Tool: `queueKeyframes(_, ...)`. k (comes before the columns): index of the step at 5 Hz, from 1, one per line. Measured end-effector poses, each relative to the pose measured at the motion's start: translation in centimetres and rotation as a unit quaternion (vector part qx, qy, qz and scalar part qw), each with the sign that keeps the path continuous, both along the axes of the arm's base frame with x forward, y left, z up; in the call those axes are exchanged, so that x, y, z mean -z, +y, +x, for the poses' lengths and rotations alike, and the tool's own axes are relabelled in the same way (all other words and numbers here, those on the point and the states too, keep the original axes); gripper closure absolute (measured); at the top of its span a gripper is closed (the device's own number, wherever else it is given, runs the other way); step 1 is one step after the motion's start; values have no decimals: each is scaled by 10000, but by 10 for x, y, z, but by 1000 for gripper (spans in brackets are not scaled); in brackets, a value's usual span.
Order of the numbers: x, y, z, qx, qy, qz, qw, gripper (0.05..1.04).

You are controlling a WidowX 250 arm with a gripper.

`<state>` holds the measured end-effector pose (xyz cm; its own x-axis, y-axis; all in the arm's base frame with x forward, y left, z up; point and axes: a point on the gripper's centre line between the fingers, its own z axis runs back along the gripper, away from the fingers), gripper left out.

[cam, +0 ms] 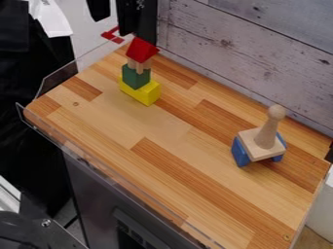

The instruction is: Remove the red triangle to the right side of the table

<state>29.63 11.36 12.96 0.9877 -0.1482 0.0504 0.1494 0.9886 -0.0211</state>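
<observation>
Wooden tabletop [162, 129] | red triangle [141, 50] atop block stack [138, 86], lower in view than jaws, apart | jaws spread

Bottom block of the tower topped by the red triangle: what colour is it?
The bottom block is yellow, seen best in the camera view.

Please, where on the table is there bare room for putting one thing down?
The table is bare between the yellow block and blue blocks, and from there to its near edge. It is crowded at the yellow block, with green block and red triangle above, and where the peg stands over blue blocks.
</observation>
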Motion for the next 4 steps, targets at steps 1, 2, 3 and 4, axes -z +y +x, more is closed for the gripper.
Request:
queueKeyframes(1, -3, -9, 4, 203, 119, 31, 9997, 85)
queueKeyframes(2, -6, -17, 4, 274, 234, -37, 9993, 85)
queueKeyframes(3, 0, -20, 9, 279, 336, -138, 9990, 85)
queueKeyframes(4, 6, -20, 8, 242, 456, -214, 9984, 85)
